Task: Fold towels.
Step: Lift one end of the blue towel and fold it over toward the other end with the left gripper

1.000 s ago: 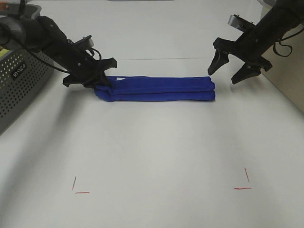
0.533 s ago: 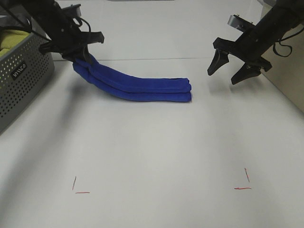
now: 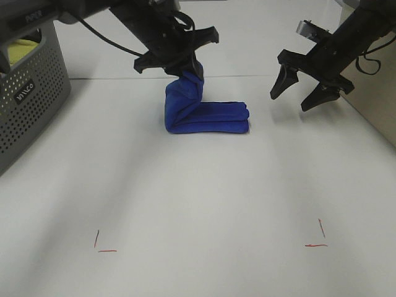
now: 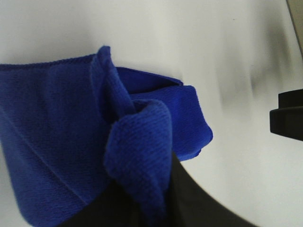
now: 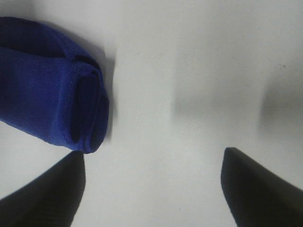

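The left gripper (image 3: 190,67) is pinching one end of the blue towel (image 3: 213,117), its jaws closed down tight on a bunched fold of the cloth. In the left wrist view the terry is crumpling up against the dark finger. That end is hanging raised above the table (image 3: 198,198). The rest of the towel is lying flat in a long folded strip, so the cloth is bending upward from its left part. The towel is sitting on the far middle of the table, between the two arms.

The right gripper (image 3: 291,98) is hovering above the table, just beside the towel's free end. Its jaws are spread wide, and they are holding and touching nothing. In the right wrist view the two dark fingers (image 5: 42,194) are framing bare table, with the rolled end of the towel lying near one of them but apart from it.

Counting: one blue towel, two grippers, and one grey perforated basket (image 3: 31,105) standing at the left edge. One yellow cloth (image 3: 18,49) is showing inside the basket. Two red corner marks (image 3: 102,244) are lying on the near part of the table.
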Tool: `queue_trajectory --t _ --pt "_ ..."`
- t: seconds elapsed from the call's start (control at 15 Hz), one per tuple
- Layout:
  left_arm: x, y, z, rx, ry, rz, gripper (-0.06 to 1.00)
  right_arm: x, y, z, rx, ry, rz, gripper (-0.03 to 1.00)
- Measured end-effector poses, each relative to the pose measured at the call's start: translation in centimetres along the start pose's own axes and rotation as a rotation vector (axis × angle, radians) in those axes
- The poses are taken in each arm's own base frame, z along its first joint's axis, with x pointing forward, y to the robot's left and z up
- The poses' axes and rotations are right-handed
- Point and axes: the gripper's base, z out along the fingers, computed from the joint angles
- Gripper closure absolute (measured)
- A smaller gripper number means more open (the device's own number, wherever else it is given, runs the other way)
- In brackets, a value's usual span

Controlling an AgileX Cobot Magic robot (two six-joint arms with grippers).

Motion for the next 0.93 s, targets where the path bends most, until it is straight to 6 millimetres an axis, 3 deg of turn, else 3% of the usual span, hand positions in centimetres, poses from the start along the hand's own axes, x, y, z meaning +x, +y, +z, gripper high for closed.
queue_trajectory --t 0.13,0.27,0.53,0.93 --pt "0.7 -0.1 2.4 0.031 -0.004 -0.039 0.86 0.1 0.0 0.0 -0.001 0.007 0.0 0.22" --pt "1.1 0.1 3.7 0.059 -0.006 -0.103 0.77 0.1 0.0 0.0 -0.002 0.012 0.0 0.22" --pt "1.1 -0.9 4.2 0.133 -0.041 -0.154 0.41 0.2 0.1 0.0 -0.006 0.026 0.0 0.22" --pt "0.7 -2.4 3.8 0.289 -0.063 -0.168 0.35 0.2 0.8 -0.2 -0.076 0.017 0.021 0.22"
